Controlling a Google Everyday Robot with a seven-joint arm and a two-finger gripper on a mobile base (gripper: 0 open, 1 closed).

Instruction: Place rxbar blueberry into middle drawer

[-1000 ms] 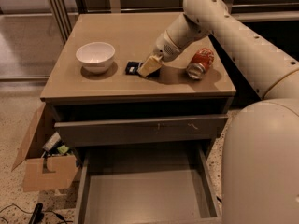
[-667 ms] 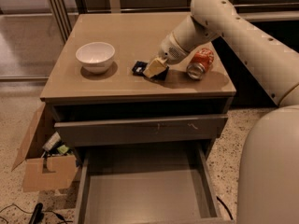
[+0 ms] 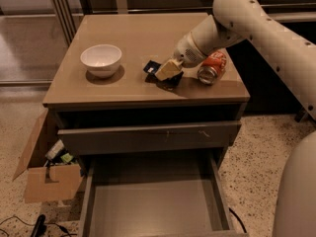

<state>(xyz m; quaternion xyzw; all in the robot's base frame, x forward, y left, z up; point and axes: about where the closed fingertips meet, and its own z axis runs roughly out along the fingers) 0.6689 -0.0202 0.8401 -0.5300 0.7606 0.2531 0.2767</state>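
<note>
The rxbar blueberry [image 3: 151, 67], a small dark wrapper, sticks out to the left of my gripper [image 3: 167, 70], which is shut on it just above the tabletop [image 3: 128, 33]; a shadow lies under them. The arm comes in from the upper right. Below the cabinet's front, the middle drawer [image 3: 153, 204] is pulled out, its flat grey floor bare.
A red soda can [image 3: 212, 67] lies on its side just right of the gripper. A white bowl [image 3: 101, 59] sits on the left of the tabletop. The drawer above [image 3: 148, 137] shows its grey front, slightly out. An open cardboard box [image 3: 47, 174] stands on the floor at left.
The gripper has shifted slightly right and up with the bar; the bar's dark end has left its earlier spot on the tabletop and moved with the fingers.
</note>
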